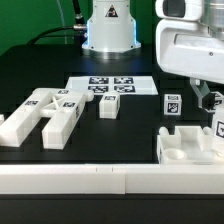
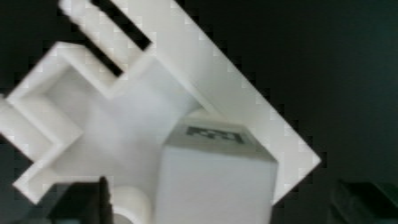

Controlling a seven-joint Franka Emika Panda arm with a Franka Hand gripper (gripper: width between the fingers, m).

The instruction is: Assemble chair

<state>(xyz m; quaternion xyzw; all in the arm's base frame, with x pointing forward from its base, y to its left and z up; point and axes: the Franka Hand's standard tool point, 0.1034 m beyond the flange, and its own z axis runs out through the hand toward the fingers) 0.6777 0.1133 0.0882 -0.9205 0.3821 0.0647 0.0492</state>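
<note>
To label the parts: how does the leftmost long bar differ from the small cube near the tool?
The long bar is stretched and lies flat; the small cube is compact. The bar lies close to other pieces; the cube stands alone. The bar's tag faces up, the cube's faces the camera. Both are matte white.

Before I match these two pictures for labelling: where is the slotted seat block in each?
Exterior view: seat block sits low on the exterior view's right.
Wrist view: seat block fills the middle.
Shared landmark: the upright tagged piece next to it.
</note>
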